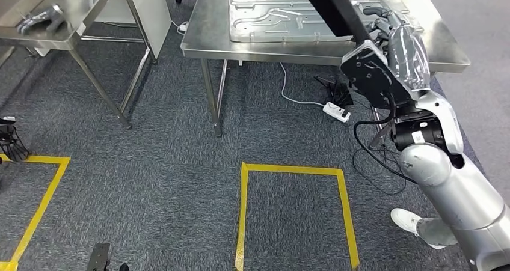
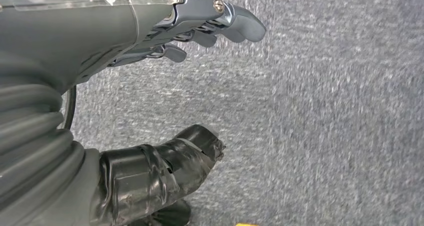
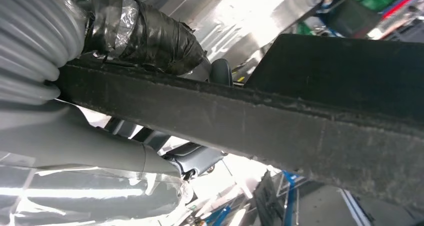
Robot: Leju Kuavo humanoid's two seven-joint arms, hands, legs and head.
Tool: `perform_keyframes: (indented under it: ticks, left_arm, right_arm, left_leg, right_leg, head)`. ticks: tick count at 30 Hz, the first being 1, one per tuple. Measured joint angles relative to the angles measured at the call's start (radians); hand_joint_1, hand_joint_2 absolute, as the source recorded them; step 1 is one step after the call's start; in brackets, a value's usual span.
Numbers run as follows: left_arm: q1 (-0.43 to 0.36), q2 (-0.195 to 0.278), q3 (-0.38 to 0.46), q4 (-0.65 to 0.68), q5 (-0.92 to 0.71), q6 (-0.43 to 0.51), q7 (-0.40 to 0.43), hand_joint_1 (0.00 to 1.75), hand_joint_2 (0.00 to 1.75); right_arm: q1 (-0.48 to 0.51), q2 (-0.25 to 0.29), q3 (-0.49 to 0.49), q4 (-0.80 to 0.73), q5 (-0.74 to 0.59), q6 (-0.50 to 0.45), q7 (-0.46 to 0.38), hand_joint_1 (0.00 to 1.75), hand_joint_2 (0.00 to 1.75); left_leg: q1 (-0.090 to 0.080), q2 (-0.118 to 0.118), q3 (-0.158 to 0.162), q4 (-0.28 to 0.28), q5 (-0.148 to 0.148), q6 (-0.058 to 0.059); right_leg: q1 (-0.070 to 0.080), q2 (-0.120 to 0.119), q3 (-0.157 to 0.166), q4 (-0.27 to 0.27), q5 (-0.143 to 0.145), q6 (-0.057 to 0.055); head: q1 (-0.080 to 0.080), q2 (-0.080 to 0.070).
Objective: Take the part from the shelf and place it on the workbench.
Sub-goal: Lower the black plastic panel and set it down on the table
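right hand (image 1: 402, 50): my fingers clamp the dark part (image 1: 331, 9)
part axis: long, slanting up over the desk (image 1: 445, 57), straight ahead
left hand (image 2: 150, 85): spread, holding nothing

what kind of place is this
Likely a factory or robot test workshop: steel workbench bearing a pressed metal panel, yellow floor tape marking standing spots, and the right hand gripping a long black part.

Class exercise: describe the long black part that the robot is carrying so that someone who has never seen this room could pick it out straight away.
Find the steel workbench at the top of the head view, with a pressed metal panel lying on it. Above its right side the right robot hand grips a black part. It is the one long, dark, flat bar slanting over the bright metal.
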Motion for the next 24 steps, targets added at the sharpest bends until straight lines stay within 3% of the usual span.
perform_keyframes:
  ticks: [2,3,6,7,8,10,12,17,18,21,22,23,24]
  left_arm:
    - [-0.001,-0.001,-0.001,0.000,-0.001,0.001,0.000,0.00,1.75]
    - [-0.002,-0.001,-0.001,0.000,-0.002,0.001,0.000,0.00,1.75]
    - [0.000,-0.002,-0.006,0.000,-0.005,0.004,0.001,0.00,1.75]
    - [0.002,-0.002,-0.008,0.000,-0.008,0.007,0.002,0.00,1.75]
    - [0.003,-0.003,-0.011,0.000,-0.010,0.010,0.003,0.00,1.75]
    - [0.003,-0.003,-0.014,0.000,-0.012,0.016,0.005,0.00,1.75]
    - [0.001,-0.004,-0.017,0.000,-0.012,0.018,0.006,0.00,1.75]
    - [-0.003,-0.005,-0.019,0.000,-0.011,0.022,0.006,0.00,1.75]
    - [-0.004,-0.005,-0.020,0.000,-0.011,0.023,0.006,0.00,1.75]
    - [-0.006,-0.005,-0.021,0.000,-0.011,0.024,0.005,0.00,1.75]
    - [-0.006,-0.006,-0.022,0.000,-0.010,0.023,0.006,0.00,1.75]
    - [-0.006,-0.006,-0.022,0.000,-0.010,0.023,0.006,0.00,1.75]
    - [-0.006,-0.006,-0.023,0.000,-0.009,0.022,0.006,0.00,1.75]
  right_arm:
    - [0.002,0.000,0.000,0.000,0.024,0.004,0.000,1.75,1.75]
    - [0.002,0.000,0.000,-0.001,0.035,0.008,0.000,1.75,1.75]
    - [0.002,0.000,0.002,0.001,0.066,0.023,0.001,1.75,1.75]
    - [0.002,0.000,0.003,0.001,0.074,0.027,0.002,1.75,1.75]
    - [0.003,0.000,0.005,0.002,0.080,0.031,0.004,1.75,1.75]
    - [0.003,0.000,0.008,0.002,0.089,0.036,0.008,1.75,1.75]
    - [0.001,0.000,0.008,0.003,0.093,0.039,0.011,1.75,1.75]
    - [0.006,-0.004,0.008,0.004,0.103,0.043,0.014,1.75,1.75]
    - [0.007,-0.006,0.008,0.004,0.105,0.043,0.014,1.75,1.75]
    - [0.015,-0.009,0.008,0.006,0.108,0.044,0.014,1.75,1.75]
    - [0.020,-0.009,0.008,0.007,0.108,0.045,0.015,1.75,1.75]
    - [0.024,-0.009,0.008,0.008,0.109,0.045,0.015,1.75,1.75]
    - [0.026,-0.010,0.008,0.009,0.109,0.045,0.015,1.75,1.75]
  left_leg:
    - [-0.001,0.004,-0.004,0.021,-0.015,-0.008]
    - [-0.001,0.006,-0.024,0.061,-0.032,-0.011]
    - [0.002,0.009,-0.137,0.239,-0.078,-0.022]
    - [0.004,0.009,-0.163,0.262,-0.068,-0.027]
    - [0.007,0.010,-0.170,0.247,-0.039,-0.031]
    - [0.013,0.015,-0.136,0.133,0.046,-0.037]
    - [0.012,0.019,-0.093,0.034,0.084,-0.034]
    - [0.007,0.017,-0.071,0.005,0.070,-0.001]
    - [0.009,0.017,-0.065,0.002,0.069,0.005]
    - [0.008,0.017,-0.048,-0.001,0.057,0.015]
    - [0.007,0.016,-0.041,-0.001,0.052,0.017]
    - [0.007,0.015,-0.035,0.000,0.046,0.016]
    - [0.007,0.014,-0.027,0.001,0.040,0.015]
  right_leg:
    - [-0.005,-0.002,0.020,-0.020,-0.002,-0.008]
    - [-0.008,-0.004,0.032,-0.028,-0.004,-0.012]
    - [-0.006,-0.008,0.052,-0.032,-0.020,-0.020]
    - [-0.007,-0.008,0.057,-0.030,-0.026,-0.019]
    - [-0.008,-0.008,0.063,-0.027,-0.034,-0.018]
    - [-0.010,-0.007,0.077,-0.017,-0.052,-0.010]
    - [-0.010,-0.006,0.082,-0.005,-0.070,0.002]
    - [-0.012,-0.005,0.077,0.018,-0.096,0.026]
    - [-0.014,-0.005,0.062,0.052,-0.112,0.030]
    - [-0.017,-0.004,-0.047,0.237,-0.167,0.037]
    - [-0.017,-0.004,-0.078,0.273,-0.164,0.037]
    - [-0.017,-0.004,-0.088,0.269,-0.141,0.037]
    - [-0.017,-0.004,-0.080,0.228,-0.103,0.035]
  head:
    - [-0.001,0.000]
    - [-0.002,0.000]
    - [-0.003,0.000]
    - [-0.003,0.000]
    - [-0.003,0.000]
    - [-0.003,0.000]
    - [-0.004,0.000]
    - [-0.004,0.000]
    - [-0.003,0.000]
    - [-0.001,0.000]
    - [-0.001,0.000]
    - [-0.001,0.000]
    - [0.000,0.000]
